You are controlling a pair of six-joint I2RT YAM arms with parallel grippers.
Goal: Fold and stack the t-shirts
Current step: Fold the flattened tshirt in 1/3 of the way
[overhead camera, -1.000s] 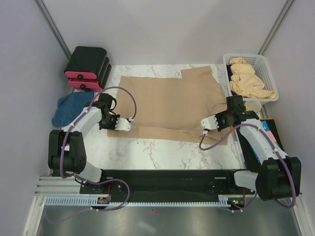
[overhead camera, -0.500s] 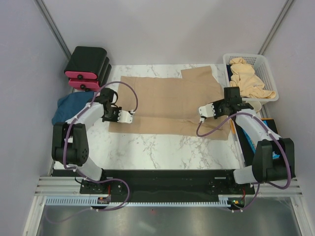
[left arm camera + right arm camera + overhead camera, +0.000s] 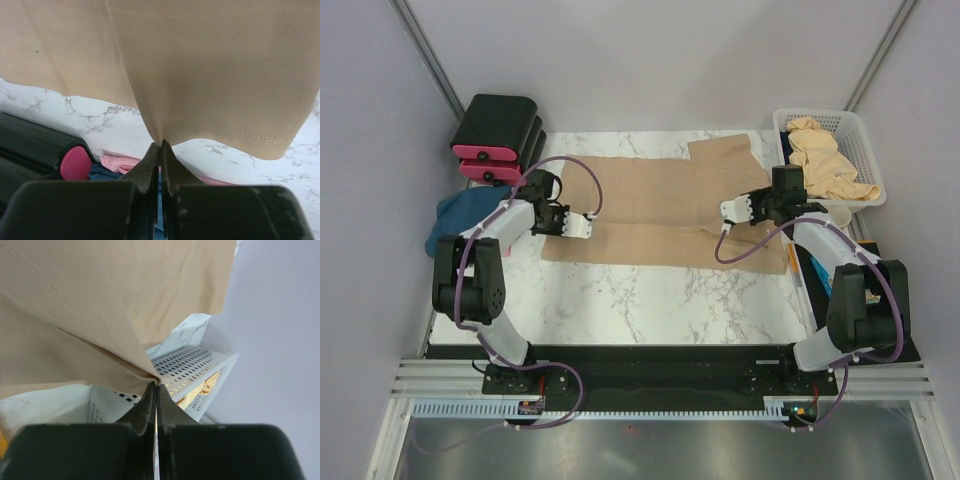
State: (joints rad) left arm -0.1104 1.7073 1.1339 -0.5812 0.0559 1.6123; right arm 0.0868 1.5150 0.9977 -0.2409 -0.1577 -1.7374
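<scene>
A tan t-shirt [image 3: 660, 205] lies spread across the marble table [image 3: 650, 300], its near part lifted and doubled over. My left gripper [image 3: 582, 228] is shut on its left hem corner, and the left wrist view shows the cloth [image 3: 210, 75] pinched at the tips of that gripper [image 3: 160, 145]. My right gripper [image 3: 728, 213] is shut on the right corner, where the fabric [image 3: 100, 300] bunches at the closed tips of the gripper [image 3: 156, 382]. A dark blue t-shirt [image 3: 460, 215] lies at the table's left edge, with a pink one [image 3: 120, 162] beside it.
A white mesh basket [image 3: 865, 125] at the back right holds pale yellow cloth [image 3: 825, 160]. Black-and-pink boxes [image 3: 498, 135] stand at the back left. A blue and orange flat object [image 3: 865, 265] lies along the right edge, under the right arm.
Both grippers have moved away from the bases toward the far side, carrying the shirt's near side edge up and over the rest of the cloth.
</scene>
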